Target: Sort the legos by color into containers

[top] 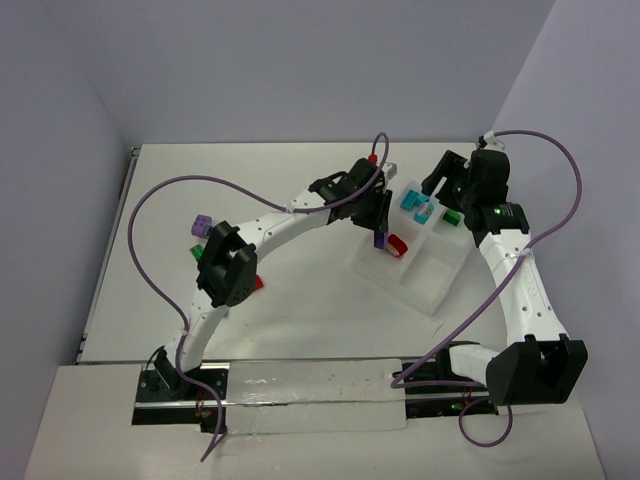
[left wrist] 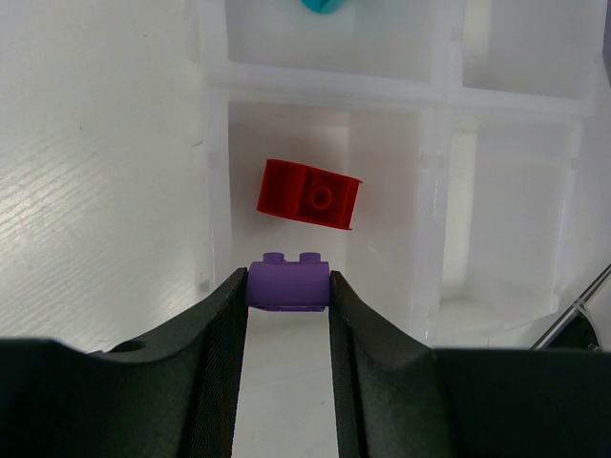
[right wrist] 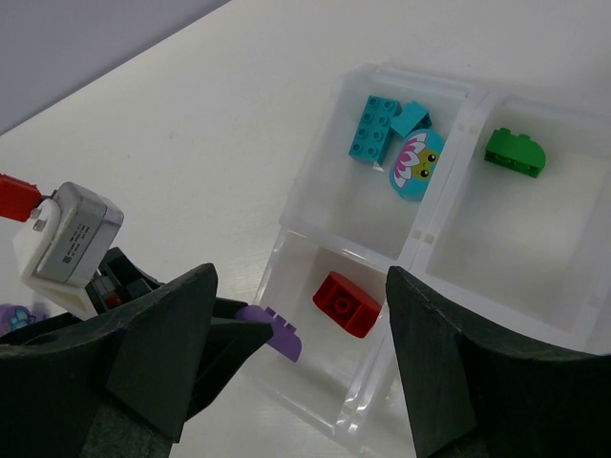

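Left tool (left wrist: 288,291) tight on a purple brick (left wrist: 287,281) over the compartment (left wrist: 382,181) with the red brick (left wrist: 310,194) (right tool (right wrist: 298,277) agape, empty)

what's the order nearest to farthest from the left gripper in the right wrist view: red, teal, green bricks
1. red plastic brick, just ahead of the left gripper
2. teal plastic bricks, farther back
3. green rounded plastic brick, back right, farthest
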Available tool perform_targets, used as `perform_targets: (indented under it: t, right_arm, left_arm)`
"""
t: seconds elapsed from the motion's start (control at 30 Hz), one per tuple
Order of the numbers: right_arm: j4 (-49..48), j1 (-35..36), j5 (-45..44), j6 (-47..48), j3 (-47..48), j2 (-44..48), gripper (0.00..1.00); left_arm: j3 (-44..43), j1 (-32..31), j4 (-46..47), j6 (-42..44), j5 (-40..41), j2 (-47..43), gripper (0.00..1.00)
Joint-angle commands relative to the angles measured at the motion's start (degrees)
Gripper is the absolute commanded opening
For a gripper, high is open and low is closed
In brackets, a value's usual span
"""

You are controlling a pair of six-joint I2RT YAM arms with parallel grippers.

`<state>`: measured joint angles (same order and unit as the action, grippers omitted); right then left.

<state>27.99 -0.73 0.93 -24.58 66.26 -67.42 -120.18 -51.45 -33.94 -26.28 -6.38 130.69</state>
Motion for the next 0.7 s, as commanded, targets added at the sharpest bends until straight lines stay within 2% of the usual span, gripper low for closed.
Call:
perform_targets:
  t: [0.0,0.47,0.67]
  right_arm:
    - [-0.3,0.2,0.0,0.3,1.4,0.9,0.79]
    - [0.7,0.1,-0.8,0.4,2.6,2.1,0.79]
    - [3.3,-0.1,-3.7,1.4,6.6,3.8,0.80]
  left_arm:
    - [-3.3,-1.1,0.8,0.9,1.0,0.9,0.00]
    - [-2.6,-1.9,0.4,0.8,0.3,-1.3,0.00]
    - [0.2,-2.1,2.2,-0.7,-7.7,-8.0,0.00]
